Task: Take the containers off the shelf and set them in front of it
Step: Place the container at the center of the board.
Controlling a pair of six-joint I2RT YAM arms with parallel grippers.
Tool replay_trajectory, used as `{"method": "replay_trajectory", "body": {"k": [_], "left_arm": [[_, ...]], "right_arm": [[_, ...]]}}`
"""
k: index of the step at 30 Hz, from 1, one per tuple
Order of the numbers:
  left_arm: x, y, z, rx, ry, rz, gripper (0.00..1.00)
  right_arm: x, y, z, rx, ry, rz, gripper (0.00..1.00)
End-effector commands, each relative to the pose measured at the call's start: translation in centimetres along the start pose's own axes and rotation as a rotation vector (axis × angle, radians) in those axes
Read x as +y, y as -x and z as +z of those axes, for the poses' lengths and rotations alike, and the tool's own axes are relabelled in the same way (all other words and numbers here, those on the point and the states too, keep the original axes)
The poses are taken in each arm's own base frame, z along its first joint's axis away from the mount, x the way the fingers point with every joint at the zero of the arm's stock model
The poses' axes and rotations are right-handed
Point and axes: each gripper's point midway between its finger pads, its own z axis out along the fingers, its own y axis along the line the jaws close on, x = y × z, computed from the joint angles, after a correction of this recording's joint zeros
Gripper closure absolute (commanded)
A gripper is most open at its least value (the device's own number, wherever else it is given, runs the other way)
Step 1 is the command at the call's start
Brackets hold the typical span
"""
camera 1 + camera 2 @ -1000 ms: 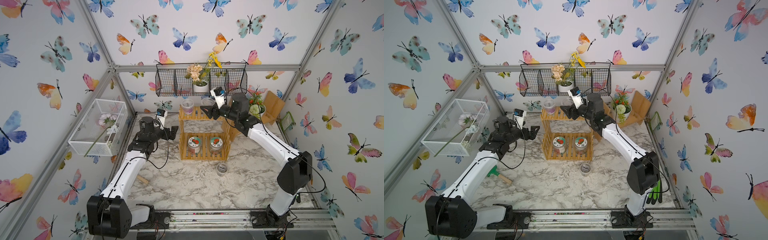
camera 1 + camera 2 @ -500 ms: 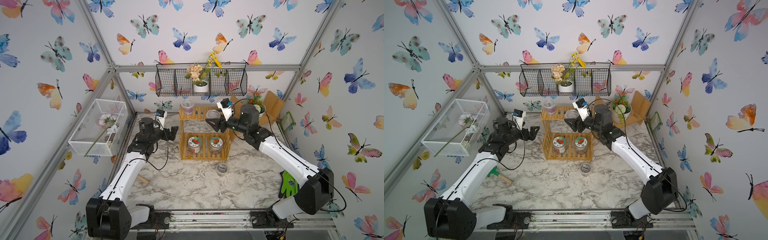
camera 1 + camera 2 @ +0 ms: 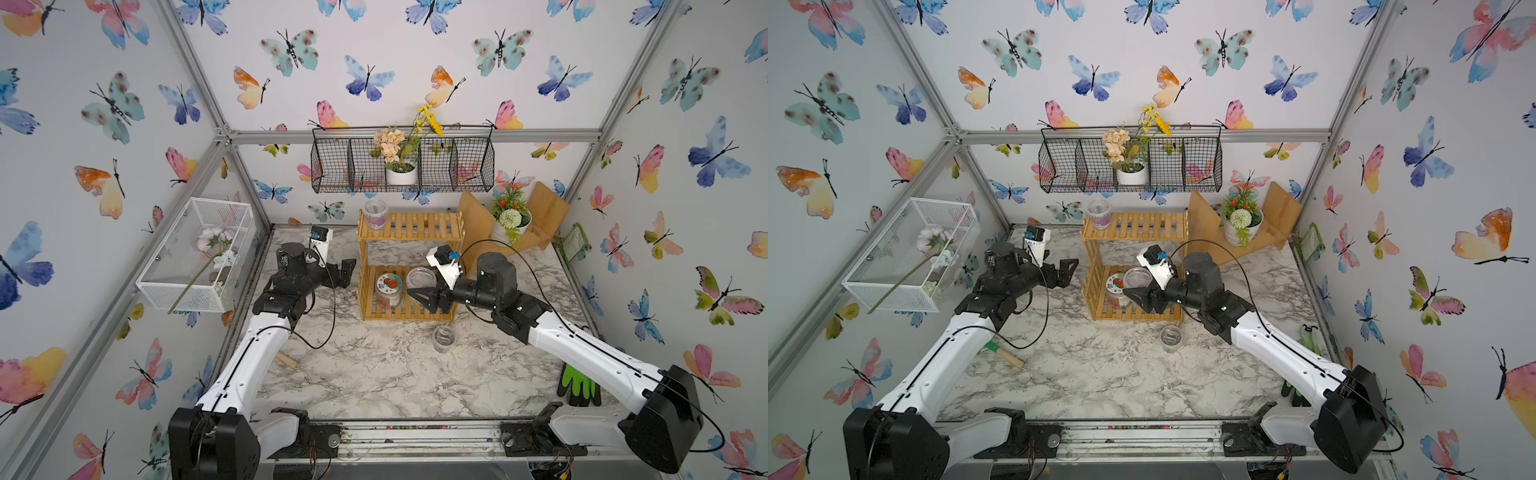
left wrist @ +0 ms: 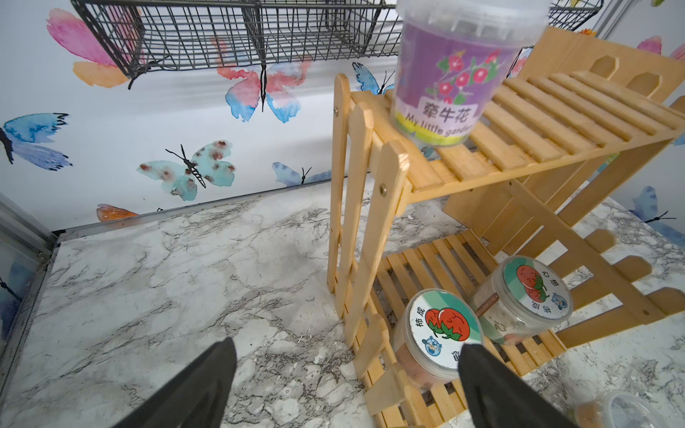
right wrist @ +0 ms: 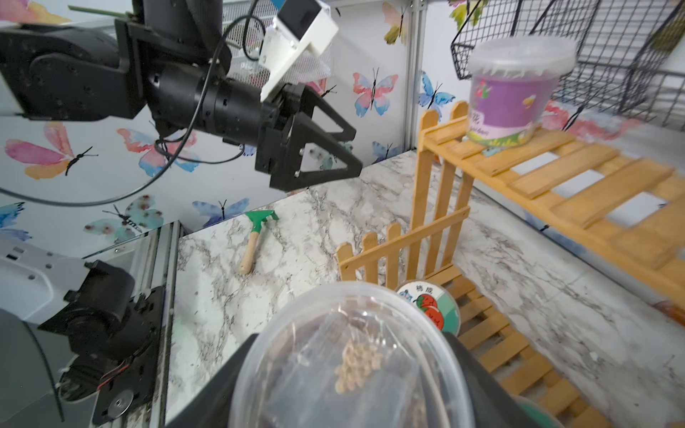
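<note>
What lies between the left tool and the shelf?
Only bare marble table separates the left tool from the shelf; both top views show it.

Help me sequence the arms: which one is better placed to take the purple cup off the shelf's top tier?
Left. The left tool is open, empty and beside the shelf end where the purple cup stands; the right tool holds a clear cup.
</note>
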Motion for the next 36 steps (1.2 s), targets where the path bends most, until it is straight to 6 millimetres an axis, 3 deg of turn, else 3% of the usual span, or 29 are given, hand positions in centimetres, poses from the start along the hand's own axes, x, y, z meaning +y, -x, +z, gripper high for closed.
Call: {"method": "replay_trajectory", "body": {"k": [1, 8, 14, 24, 36], "left_arm": [[-0.6, 0.5, -0.9, -0.029, -0.020, -0.005, 0.00], [-0.8, -0.2, -1.5, -0.020, -0.021, -0.009, 0.00], [-1.0, -0.8, -2.1, -0.018, -0.022, -0.012, 0.00], [-1.0, -1.4, -2.6, -0.012, -0.016, -0.009, 0.00], [-1.0, -1.9, -2.7, 0.000, -0.013, -0.010, 0.00]], "right_arm": [[1.1, -0.2, -0.2, -0.031, 0.001, -0.018, 0.39], [3.7, -4.8, 0.9, 0.005, 0.026, -0.017, 0.40], [4.4, -8.6, 2.1, 0.033, 0.013, 0.004, 0.40], [4.3, -11.6, 4.4, 0.054, -0.017, 0.020, 0.40], [2.8, -15.3, 7.3, 0.099, -0.067, 0.053, 0.40]]}}
